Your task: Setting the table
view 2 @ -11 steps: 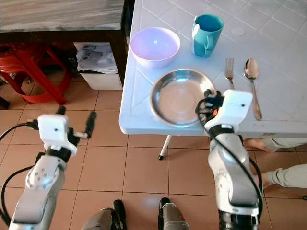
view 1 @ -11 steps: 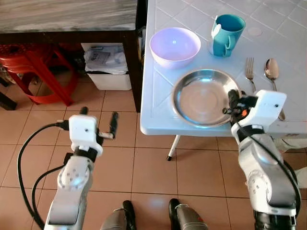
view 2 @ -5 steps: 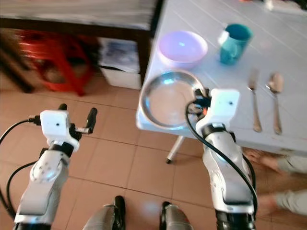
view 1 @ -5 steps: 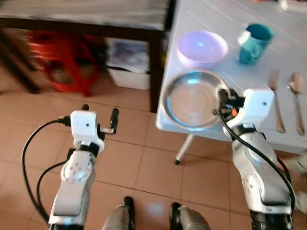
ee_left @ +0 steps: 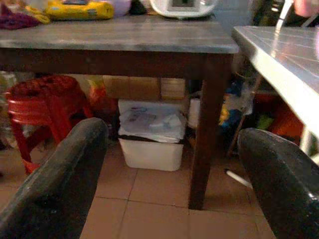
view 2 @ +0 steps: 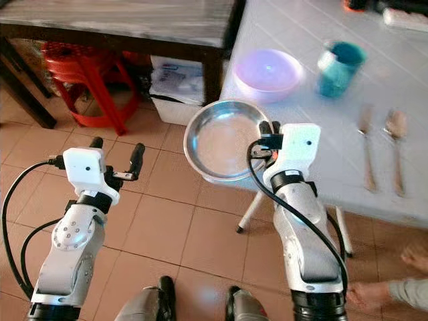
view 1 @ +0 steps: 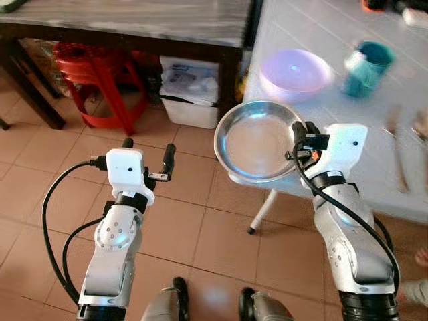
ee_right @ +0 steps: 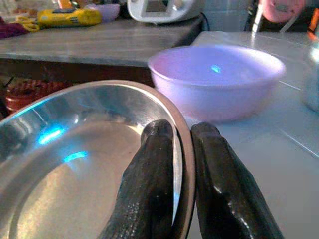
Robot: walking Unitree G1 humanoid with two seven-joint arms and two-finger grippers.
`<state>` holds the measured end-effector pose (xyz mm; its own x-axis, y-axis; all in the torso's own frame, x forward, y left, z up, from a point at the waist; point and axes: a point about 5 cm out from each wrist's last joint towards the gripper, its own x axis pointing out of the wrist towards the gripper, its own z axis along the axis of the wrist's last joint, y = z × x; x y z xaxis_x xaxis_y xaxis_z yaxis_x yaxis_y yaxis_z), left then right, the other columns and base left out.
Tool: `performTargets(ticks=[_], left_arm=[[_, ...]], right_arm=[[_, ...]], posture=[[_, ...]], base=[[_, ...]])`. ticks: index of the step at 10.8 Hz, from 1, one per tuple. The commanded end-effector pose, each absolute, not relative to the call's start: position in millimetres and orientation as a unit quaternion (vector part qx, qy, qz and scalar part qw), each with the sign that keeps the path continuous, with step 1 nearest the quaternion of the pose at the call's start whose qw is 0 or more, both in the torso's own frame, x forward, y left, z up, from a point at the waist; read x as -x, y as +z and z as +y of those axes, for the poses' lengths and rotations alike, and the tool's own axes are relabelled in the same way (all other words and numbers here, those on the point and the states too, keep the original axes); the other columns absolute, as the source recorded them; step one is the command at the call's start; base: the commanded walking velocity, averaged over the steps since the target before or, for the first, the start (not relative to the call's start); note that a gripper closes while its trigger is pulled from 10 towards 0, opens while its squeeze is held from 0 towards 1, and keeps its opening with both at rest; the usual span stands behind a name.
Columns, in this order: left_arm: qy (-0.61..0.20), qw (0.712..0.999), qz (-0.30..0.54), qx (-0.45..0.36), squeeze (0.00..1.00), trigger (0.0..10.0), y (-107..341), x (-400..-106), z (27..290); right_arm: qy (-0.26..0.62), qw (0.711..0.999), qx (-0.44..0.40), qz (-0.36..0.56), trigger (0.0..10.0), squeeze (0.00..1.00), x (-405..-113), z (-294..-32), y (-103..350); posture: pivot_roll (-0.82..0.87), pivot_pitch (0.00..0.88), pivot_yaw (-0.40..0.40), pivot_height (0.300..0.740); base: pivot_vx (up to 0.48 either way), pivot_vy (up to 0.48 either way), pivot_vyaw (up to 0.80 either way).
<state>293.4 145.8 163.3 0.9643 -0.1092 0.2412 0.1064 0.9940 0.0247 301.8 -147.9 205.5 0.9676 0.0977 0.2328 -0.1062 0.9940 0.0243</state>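
Observation:
My right gripper [view 1: 299,139] is shut on the rim of a round steel plate [view 1: 253,142], which hangs past the near-left corner of the white tiled table [view 1: 374,100]. In the right wrist view one finger [ee_right: 149,184] lies inside the steel plate's rim [ee_right: 75,164] and the other outside. A lilac bowl [view 1: 295,73] sits on the table just beyond, with a teal mug [view 1: 365,59] to its right. A fork [view 2: 366,147] and a spoon [view 2: 396,144] lie blurred further right. My left gripper [view 1: 147,155] hangs open over the floor, holding nothing.
A dark wooden table [view 1: 134,27] stands at the left, with a red plastic stool [view 1: 93,73] and a white bin [view 1: 189,93] under it. Terracotta floor tiles [view 1: 200,227] spread below. A person's bare feet and trouser leg show at the lower right.
The whole view has shifted as the camera moved. The steel plate, held in my right gripper, now sticks out further past the table's corner than one second ago. The left gripper stays open.

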Motion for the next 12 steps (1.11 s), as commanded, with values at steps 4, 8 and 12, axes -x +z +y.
performTargets(ticks=[4, 8, 12], left_arm=[[-0.056, 0.993, -0.099, -0.013, 0.0, 10.0, 151.3, -281.5, 148.0], [-0.065, 0.994, -0.089, -0.017, 0.0, 10.0, 146.4, -277.2, 141.7], [-0.043, 0.996, -0.075, -0.019, 0.0, 10.0, 128.5, -285.6, 145.3]], right_arm=[[0.082, 0.992, -0.025, -0.095, 10.0, 0.0, -291.4, -131.2, 185.7], [0.1, 0.989, -0.014, -0.108, 10.0, 0.0, -296.8, -124.8, 185.4], [0.089, 0.99, -0.022, -0.104, 10.0, 0.0, -306.7, -125.8, 177.1]], posture=[[-0.05, 0.243, 0.029, 0.74], [-0.04, 0.196, 0.055, 0.74], [-0.04, 0.109, 0.047, 0.74]], base=[[0.245, 0.248, 0.0], [0.0, 0.0, 0.2], [0.0, 0.0, 0.39]])
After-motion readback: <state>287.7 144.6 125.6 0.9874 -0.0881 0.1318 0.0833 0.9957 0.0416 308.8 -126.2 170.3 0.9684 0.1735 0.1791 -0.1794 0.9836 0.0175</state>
